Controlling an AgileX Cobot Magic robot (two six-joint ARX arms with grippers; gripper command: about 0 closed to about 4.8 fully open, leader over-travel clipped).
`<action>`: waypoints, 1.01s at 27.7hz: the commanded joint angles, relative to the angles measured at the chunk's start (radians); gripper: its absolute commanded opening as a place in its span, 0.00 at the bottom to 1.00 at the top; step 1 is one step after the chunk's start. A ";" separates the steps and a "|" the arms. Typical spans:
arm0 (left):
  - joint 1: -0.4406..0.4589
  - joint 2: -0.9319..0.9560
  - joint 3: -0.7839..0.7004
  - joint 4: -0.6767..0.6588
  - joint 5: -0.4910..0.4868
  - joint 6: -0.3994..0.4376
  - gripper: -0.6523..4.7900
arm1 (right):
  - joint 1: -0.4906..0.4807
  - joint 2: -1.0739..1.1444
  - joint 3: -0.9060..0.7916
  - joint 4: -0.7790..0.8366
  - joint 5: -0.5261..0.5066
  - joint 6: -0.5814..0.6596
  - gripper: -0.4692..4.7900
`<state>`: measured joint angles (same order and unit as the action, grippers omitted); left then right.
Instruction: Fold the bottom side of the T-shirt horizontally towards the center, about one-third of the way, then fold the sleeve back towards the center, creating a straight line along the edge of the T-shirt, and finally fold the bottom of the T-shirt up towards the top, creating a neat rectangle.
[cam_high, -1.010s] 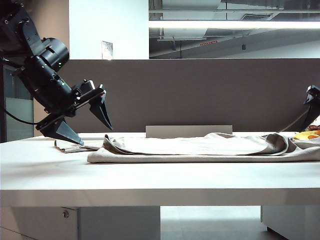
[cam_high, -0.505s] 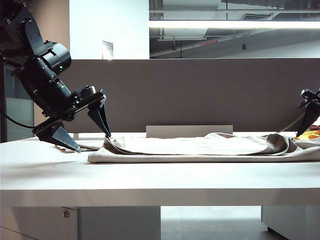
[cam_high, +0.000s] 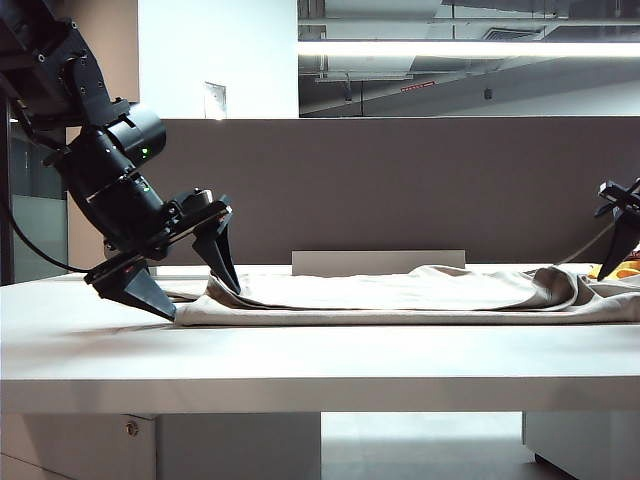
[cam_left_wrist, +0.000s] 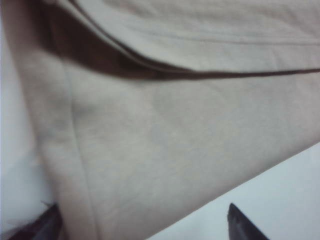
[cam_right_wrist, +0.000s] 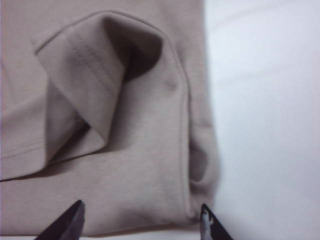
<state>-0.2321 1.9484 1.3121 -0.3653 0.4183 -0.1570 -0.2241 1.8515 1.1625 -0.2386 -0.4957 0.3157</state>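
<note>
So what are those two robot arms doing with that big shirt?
They are getting ready to fold the T-shirt, which lies flat and partly folded on the white table. The left claw is down at the shirt's left end with its jaws wide, one fingertip on each side of the cloth edge. The right claw hangs over the other end, by a folded-over hemmed edge, jaws apart. Neither one has pinched the cloth yet.

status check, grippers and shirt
Left gripper open, straddling shirt corner. Right gripper open over far end. Shirt flat on table, ungripped. Nothing blocking.
</note>
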 joint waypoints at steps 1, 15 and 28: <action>-0.006 0.017 -0.001 -0.018 -0.002 0.001 0.90 | 0.000 -0.004 0.003 0.000 0.009 -0.006 0.64; -0.005 0.017 -0.001 -0.021 -0.014 0.040 0.45 | 0.000 0.027 0.003 -0.019 0.034 -0.029 0.33; -0.005 0.017 -0.001 -0.027 -0.014 0.080 0.11 | 0.000 0.027 0.003 -0.039 0.027 -0.036 0.08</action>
<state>-0.2359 1.9667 1.3098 -0.3824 0.4057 -0.0845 -0.2237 1.8828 1.1629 -0.2695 -0.4648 0.2863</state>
